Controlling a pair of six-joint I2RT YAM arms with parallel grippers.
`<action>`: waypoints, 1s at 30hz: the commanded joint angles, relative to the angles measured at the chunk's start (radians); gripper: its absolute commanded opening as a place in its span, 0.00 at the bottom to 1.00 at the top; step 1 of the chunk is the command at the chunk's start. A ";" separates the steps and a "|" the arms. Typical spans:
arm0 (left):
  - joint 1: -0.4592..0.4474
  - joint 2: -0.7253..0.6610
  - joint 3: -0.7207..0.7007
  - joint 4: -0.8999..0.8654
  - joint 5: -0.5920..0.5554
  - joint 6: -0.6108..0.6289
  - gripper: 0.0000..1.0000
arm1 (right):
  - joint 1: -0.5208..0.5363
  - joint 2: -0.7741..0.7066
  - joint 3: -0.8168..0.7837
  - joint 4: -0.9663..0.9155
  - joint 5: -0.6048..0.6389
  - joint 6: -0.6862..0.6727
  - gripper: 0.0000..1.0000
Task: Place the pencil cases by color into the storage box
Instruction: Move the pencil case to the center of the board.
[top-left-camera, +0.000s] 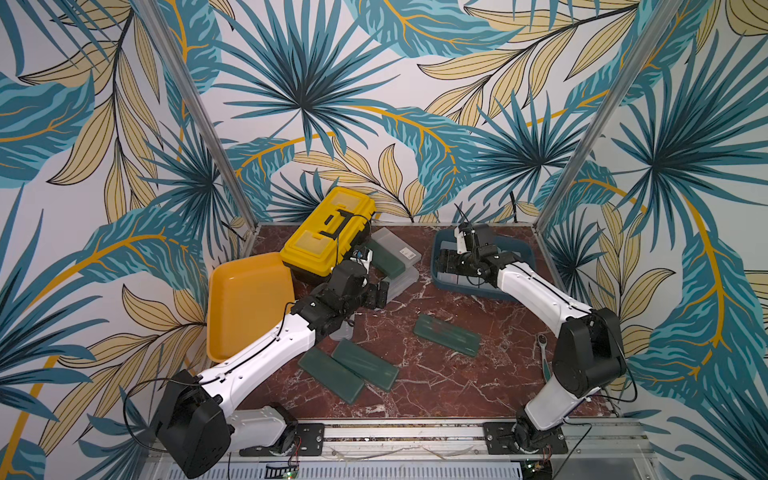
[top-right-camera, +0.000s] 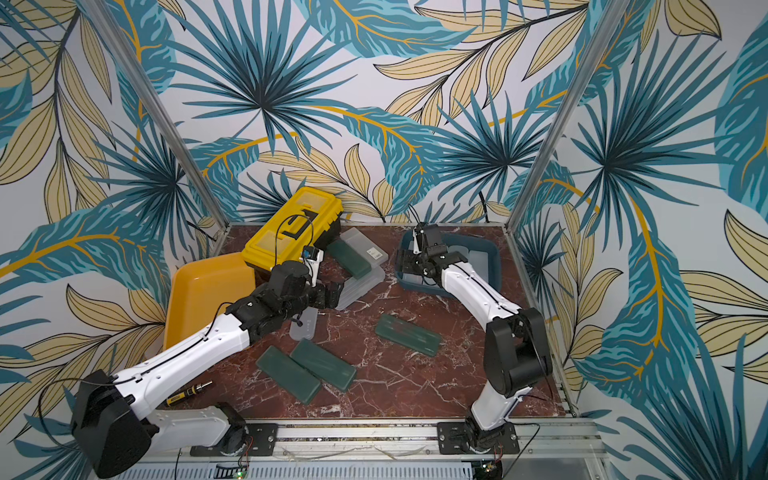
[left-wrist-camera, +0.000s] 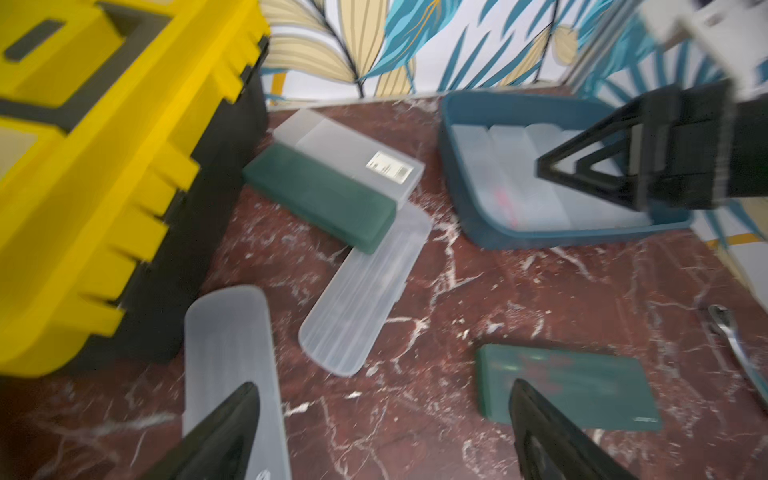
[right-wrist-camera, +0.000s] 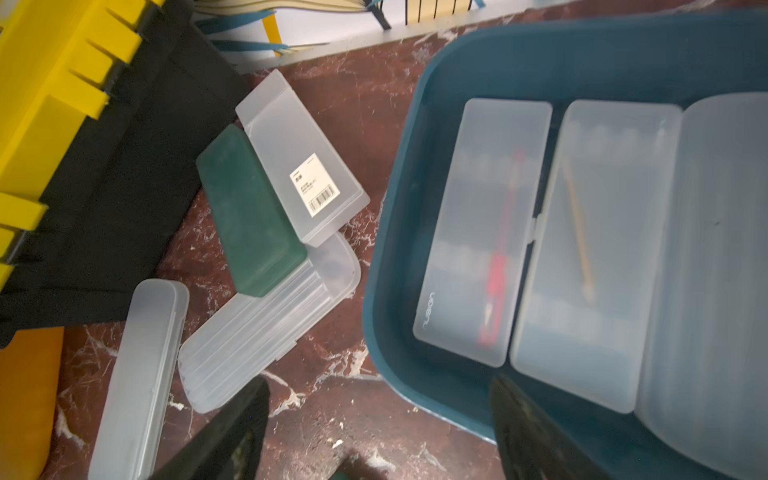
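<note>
The storage box (top-left-camera: 524, 250) is a blue bin at the back right, and three frosted white pencil cases (right-wrist-camera: 478, 232) lie side by side in it. My right gripper (right-wrist-camera: 380, 380) hangs open and empty over the bin's left rim (right-wrist-camera: 386, 249). Near the yellow toolbox, a dark green case (top-left-camera: 389, 259) rests across two frosted cases (top-left-camera: 398, 246). My left gripper (left-wrist-camera: 382, 386) is open and empty over bare table beside another frosted case (left-wrist-camera: 228, 365). Three more green cases lie toward the front: a lone case (top-left-camera: 448, 335) and a pair (top-left-camera: 365, 364).
A yellow-and-black toolbox (top-left-camera: 328, 232) stands at the back left, and an orange tray (top-left-camera: 245, 303) leans beside it. A ratchet wrench (top-left-camera: 545, 353) lies by the right arm's base. A small screwdriver (top-right-camera: 189, 390) lies beneath the left arm.
</note>
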 joint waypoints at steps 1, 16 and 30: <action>0.019 0.021 -0.046 -0.151 -0.101 -0.084 0.95 | 0.022 -0.060 -0.079 0.091 -0.043 0.055 0.84; 0.155 0.260 -0.025 -0.191 -0.065 -0.169 0.94 | 0.109 -0.097 -0.227 0.202 -0.066 0.036 0.85; 0.170 0.382 0.002 -0.181 -0.024 -0.179 0.94 | 0.116 -0.102 -0.238 0.205 -0.070 0.034 0.85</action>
